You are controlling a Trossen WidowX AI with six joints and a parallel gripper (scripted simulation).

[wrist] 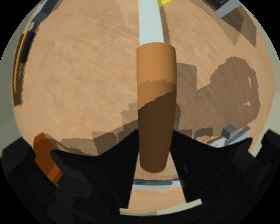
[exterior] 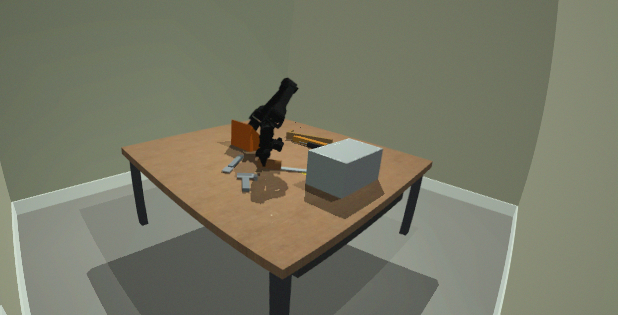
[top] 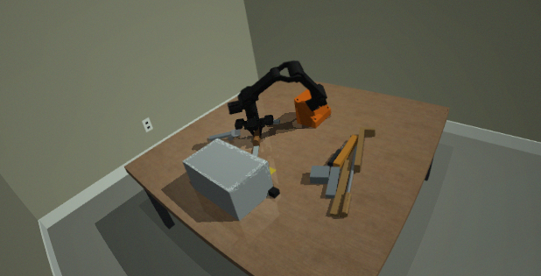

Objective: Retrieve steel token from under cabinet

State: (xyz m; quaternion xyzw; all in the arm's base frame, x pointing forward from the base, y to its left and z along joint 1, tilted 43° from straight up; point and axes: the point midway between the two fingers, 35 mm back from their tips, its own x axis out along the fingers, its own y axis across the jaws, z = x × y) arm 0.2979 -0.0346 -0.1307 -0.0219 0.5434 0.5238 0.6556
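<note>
My gripper (top: 256, 134) (exterior: 263, 163) is shut on the brown handle (top: 256, 140) (exterior: 273, 165) (wrist: 157, 65) of a tool with a pale flat blade (top: 256, 151) (exterior: 293, 169) (wrist: 151, 22). The blade points toward the cabinet (top: 228, 164) (exterior: 345, 167). The cabinet hides its far end in the top and exterior views, and the wrist view cuts it off, so I cannot tell whether it reaches underneath. A bit of yellow marking (top: 272, 171) (wrist: 164, 2) shows by the cabinet. The steel token is not visible; neither are the vent slots.
A black block (top: 274, 192) is at the cabinet's corner. A grey T-shaped piece (top: 225, 135) (exterior: 246, 181) and a grey bar (exterior: 233, 164) lie near the gripper. Across the table are an orange bar (top: 346, 151), brown bars and a grey block (top: 319, 174).
</note>
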